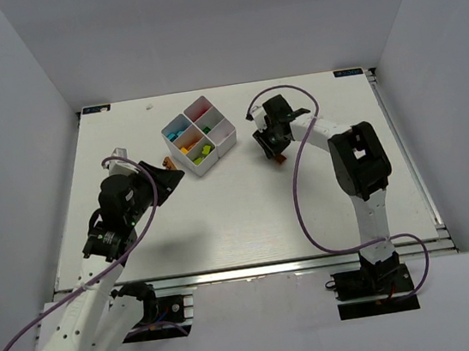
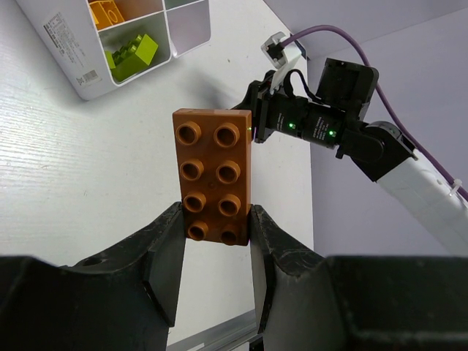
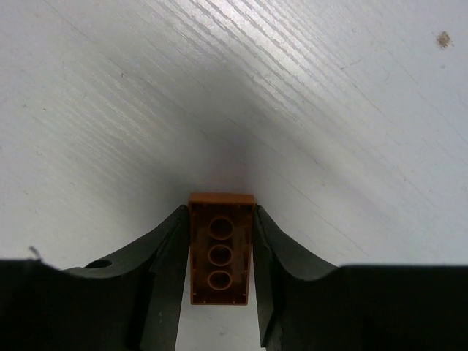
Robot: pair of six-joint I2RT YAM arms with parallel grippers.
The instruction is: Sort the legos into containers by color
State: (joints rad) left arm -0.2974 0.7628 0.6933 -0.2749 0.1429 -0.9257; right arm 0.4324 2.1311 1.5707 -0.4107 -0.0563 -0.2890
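We log: left claw (image 2: 216, 235) clenches studded orange brick (image 2: 213, 168) | right claw (image 3: 221, 256) grips second orange brick (image 3: 221, 238), perhaps off desk (image 3: 329, 110) | tray (image 1: 217, 156) at its 10 o'clock

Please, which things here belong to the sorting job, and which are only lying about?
Job: white tray; green brick inside it; eight-stud orange brick in the left fingers; second orange brick in the right fingers.
Lying about: small white speck; blue corner tag.
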